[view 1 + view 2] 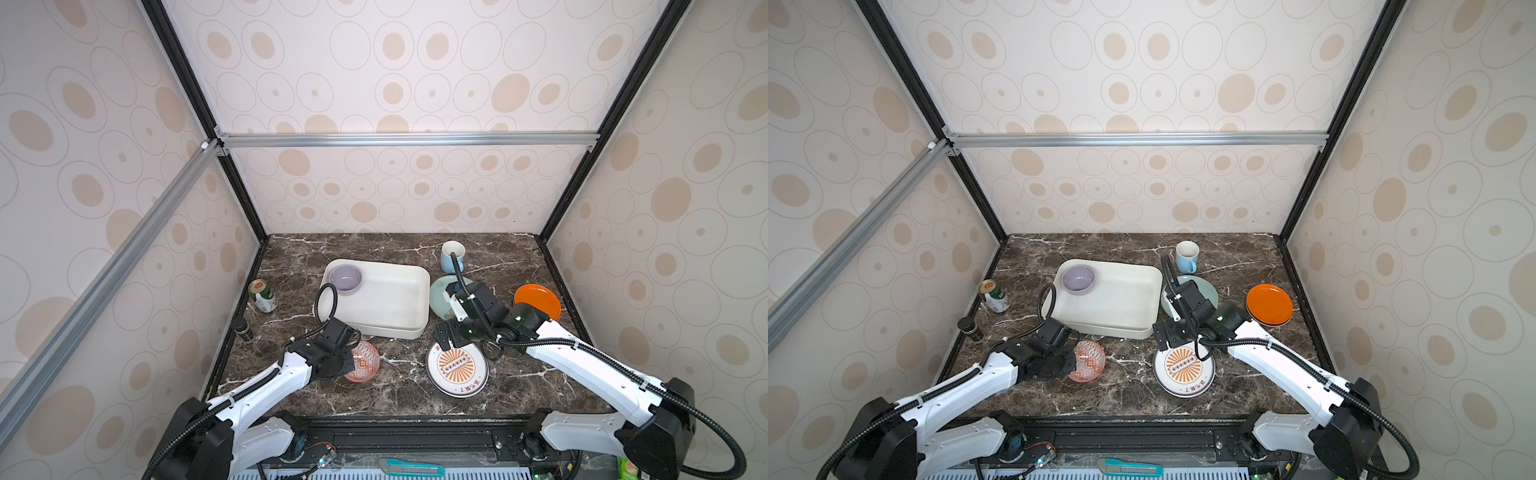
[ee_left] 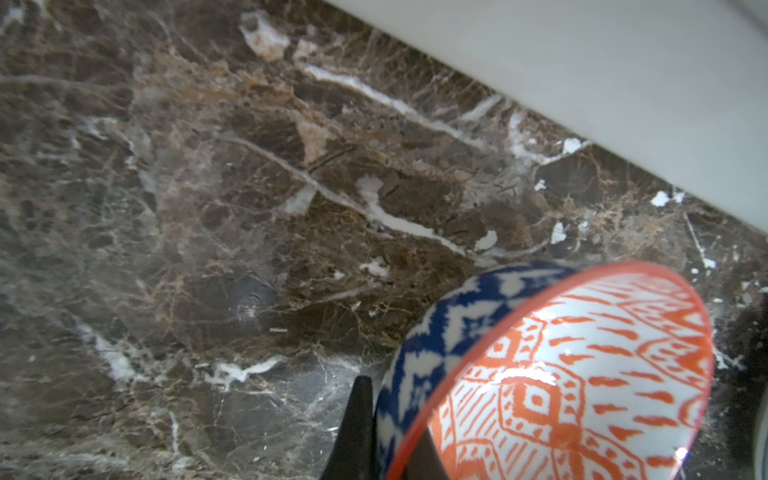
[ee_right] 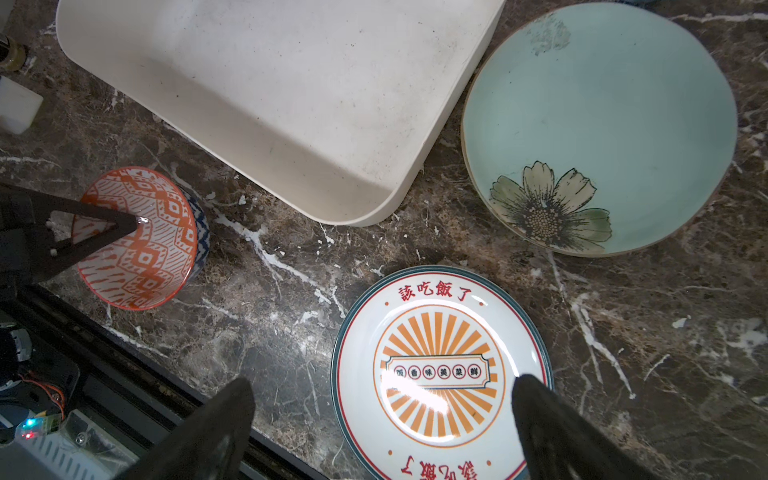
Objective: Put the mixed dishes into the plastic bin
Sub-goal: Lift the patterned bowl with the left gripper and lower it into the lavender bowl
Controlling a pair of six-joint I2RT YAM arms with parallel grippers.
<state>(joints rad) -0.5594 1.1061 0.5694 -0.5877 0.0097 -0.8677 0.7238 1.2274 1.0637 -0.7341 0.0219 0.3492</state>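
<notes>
The red-white patterned bowl (image 1: 365,360) is on the near left of the table (image 1: 395,395), just in front of the near left corner of the plastic bin (image 1: 386,305). The left hand (image 2: 390,409) is clamped on its rim, with one of its fingers (image 2: 353,436) outside the wall and one inside. The lavender bowl (image 1: 345,279) lies in the bin's far left corner. To the right, the right hand (image 3: 382,384) hangs wide open above the orange-sunburst plate (image 1: 457,368); the teal floral plate (image 3: 598,124) lies just beside the bin, and the light-blue mug (image 1: 452,255) and orange plate (image 1: 538,301) are farther off.
</notes>
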